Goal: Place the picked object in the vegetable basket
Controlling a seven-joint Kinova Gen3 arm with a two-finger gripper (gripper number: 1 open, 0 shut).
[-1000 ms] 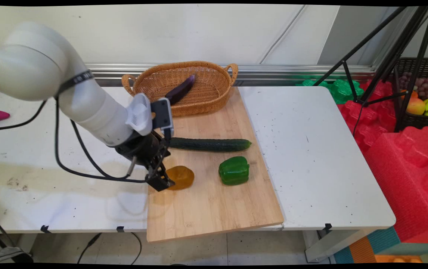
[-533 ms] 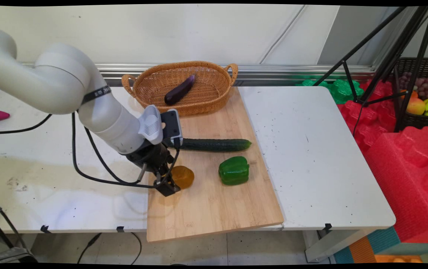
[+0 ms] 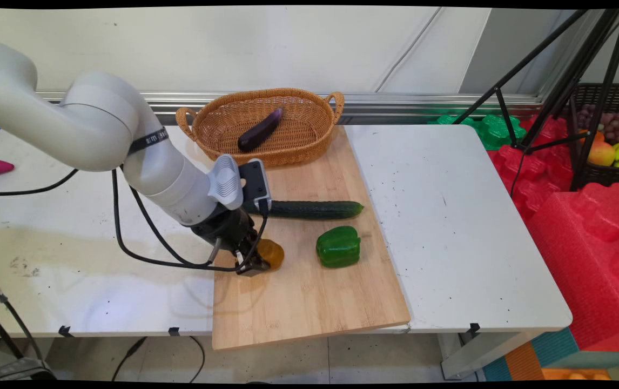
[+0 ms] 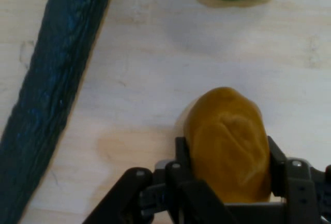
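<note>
Two black fingers (image 4: 182, 154) of the gripper (image 4: 227, 162) stand on either side of the yellow-brown potato (image 4: 227, 141), one on each flank, and in the hand view both seem to touch its skin. So the jaws are closed in on the potato and hold it between them, with its near end deep between the fingers. The long axis of the potato runs along the gripper and points away toward the top of the hand view, so the fingers press across its short width.

In the main view the potato (image 3: 271, 253) lies in the lower middle of the frame, on the left part of the wooden board (image 3: 309, 302), and the gripper (image 3: 253, 265) covers its left side. The cucumber (image 3: 315, 209) lies just above it, with its long axis going left to right, and the green pepper (image 3: 338, 246) is near on the right. The wicker basket (image 3: 288, 147) with the eggplant (image 3: 259, 129) stays at the upper middle, well apart.

Compared with one second ago, the arm has come further to the right, and the gripper has moved from the left edge of the potato to around it. Less of the potato shows now. The cucumber, the pepper and the basket have not moved.
</note>
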